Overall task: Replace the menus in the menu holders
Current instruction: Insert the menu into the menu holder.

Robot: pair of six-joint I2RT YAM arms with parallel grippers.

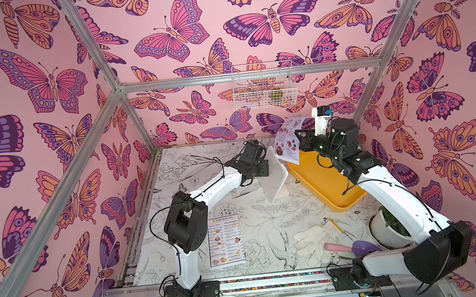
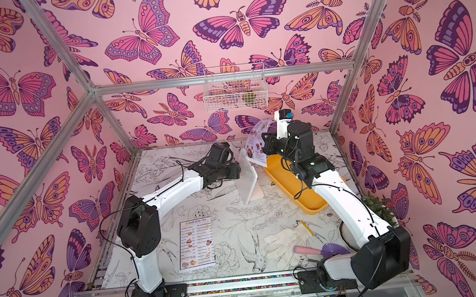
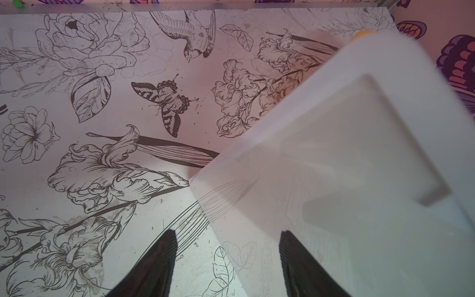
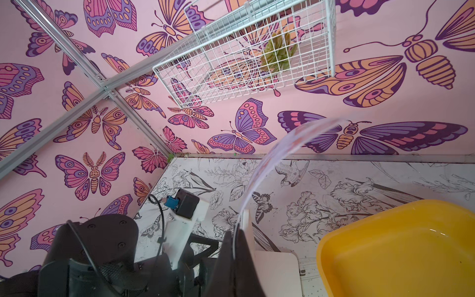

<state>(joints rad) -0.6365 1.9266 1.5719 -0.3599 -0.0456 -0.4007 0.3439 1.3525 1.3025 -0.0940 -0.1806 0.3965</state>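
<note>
The menu holder (image 1: 274,178) (image 2: 248,180), a white plastic panel with rounded corners, stands tilted near the table's middle back. My left gripper (image 1: 265,169) (image 3: 228,234) is open, and the holder's (image 3: 334,154) edge runs between its fingers. My right gripper (image 1: 298,143) (image 4: 237,228) is shut on the photo-printed special menu (image 1: 287,142) (image 2: 255,144), hanging just above the holder's top edge. That sheet (image 4: 270,159) curls upward from the fingers. The white DIM SUM INN menu (image 1: 225,240) (image 2: 195,242) lies flat on the table near the left arm's base.
A yellow tray (image 1: 322,188) (image 4: 398,244) sits just right of the holder, under the right arm. At the front right lie a white glove (image 1: 312,236), a pencil (image 1: 336,226), a purple scoop (image 1: 360,247) and a potted plant (image 1: 385,227). A wire basket (image 1: 263,85) hangs on the back wall.
</note>
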